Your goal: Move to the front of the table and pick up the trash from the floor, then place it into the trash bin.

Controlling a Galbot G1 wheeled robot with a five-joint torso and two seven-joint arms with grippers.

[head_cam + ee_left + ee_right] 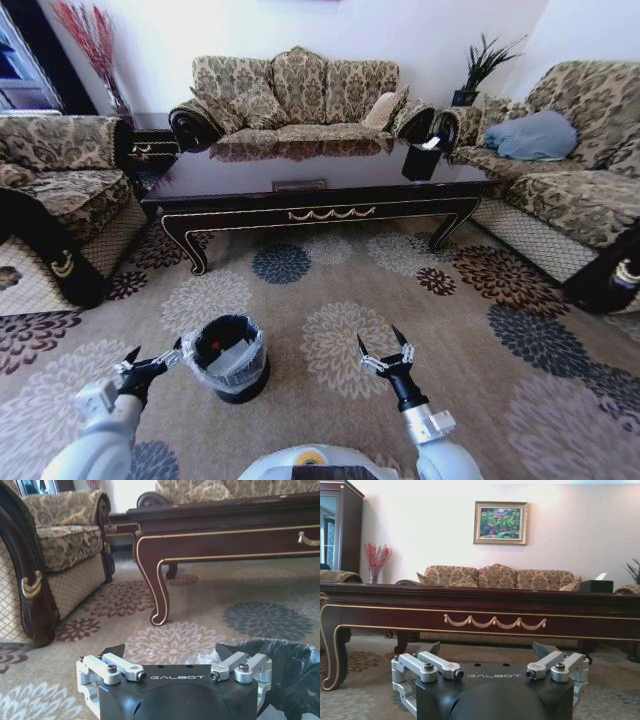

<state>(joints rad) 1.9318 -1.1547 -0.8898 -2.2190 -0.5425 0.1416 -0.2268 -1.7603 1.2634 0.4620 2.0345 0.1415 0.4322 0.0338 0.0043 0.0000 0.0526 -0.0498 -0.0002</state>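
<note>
Floral carpet (330,300) w/ trash bin (229,357), table (318,200).

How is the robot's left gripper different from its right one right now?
The left gripper hangs right beside the trash bin, almost at its rim; the right gripper hangs over bare carpet, away from the bin. The left points toward the table's left leg, the right toward the table. Both are open and empty.

The trash bin (229,357) is black with a translucent grey liner, red showing inside, just beside the left gripper's (155,358) black fingertips. The table (310,196) is glossy dark brown with gold scrollwork. The carpet (480,330) is beige with navy, maroon and cream flowers.
</note>
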